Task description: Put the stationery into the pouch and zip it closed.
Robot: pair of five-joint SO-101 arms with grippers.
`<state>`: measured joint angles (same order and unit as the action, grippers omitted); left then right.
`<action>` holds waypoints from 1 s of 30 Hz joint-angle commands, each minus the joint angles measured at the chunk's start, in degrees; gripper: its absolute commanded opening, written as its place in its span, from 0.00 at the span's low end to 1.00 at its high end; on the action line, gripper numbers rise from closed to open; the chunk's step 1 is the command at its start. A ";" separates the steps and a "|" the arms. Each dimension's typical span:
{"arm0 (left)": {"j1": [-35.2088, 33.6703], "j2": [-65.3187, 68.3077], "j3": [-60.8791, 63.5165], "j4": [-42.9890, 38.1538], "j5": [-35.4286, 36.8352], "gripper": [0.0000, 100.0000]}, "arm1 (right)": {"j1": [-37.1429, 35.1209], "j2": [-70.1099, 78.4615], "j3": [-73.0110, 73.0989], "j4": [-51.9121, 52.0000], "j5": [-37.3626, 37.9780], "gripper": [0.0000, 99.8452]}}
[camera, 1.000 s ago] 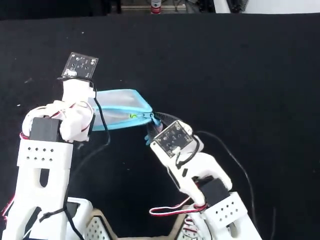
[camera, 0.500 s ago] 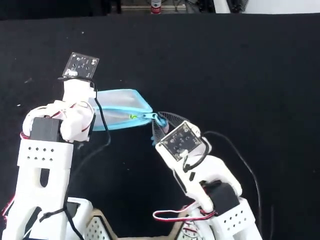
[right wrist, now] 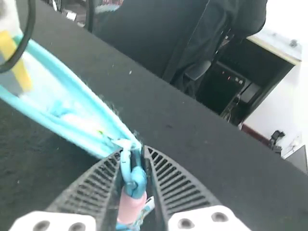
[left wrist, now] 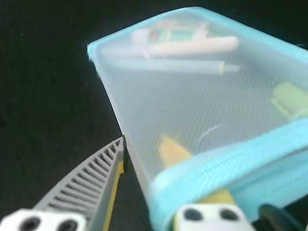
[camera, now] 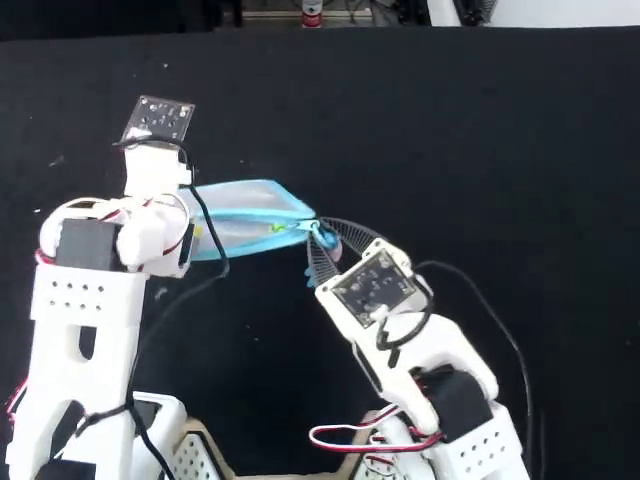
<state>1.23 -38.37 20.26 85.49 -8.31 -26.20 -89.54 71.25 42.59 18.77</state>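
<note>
1. My left claw is opening at the pouch. It is at one end by the blue zip band, and one ribbed finger lies against the pouch's clear wall.
2. In the high view the pouch lies left of centre and a little above the middle of the frame. It stretches between my two arms over the black table.
3. My right claw is clenched on the zipper pull, a blue tab with a pink piece attached. Both ribbed fingers press close against it, one on each side.
4. In the high view my right claw sits just right of the pouch's right corner, near the centre of the frame.
5. The stationery is inside the pouch and shows through its wall. There are white stick-like pieces and a pale pen by the edge far from the zip, and a green piece.
6. The zipper pull is at the pouch corner nearest my right claw.
7. I cannot tell whether the pouch rests on the table or hangs just above it.
</note>
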 commanded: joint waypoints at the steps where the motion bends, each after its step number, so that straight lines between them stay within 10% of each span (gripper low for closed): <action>1: 1.19 -0.88 -7.60 1.41 0.62 0.19 | 0.70 7.16 -5.41 -0.26 0.18 0.01; 30: -13.14 -7.56 -22.29 8.53 0.26 0.19 | 0.97 57.19 -51.21 5.63 0.44 0.01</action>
<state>-9.67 -41.80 3.03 92.79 -8.13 -25.93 -32.66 23.60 47.78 18.86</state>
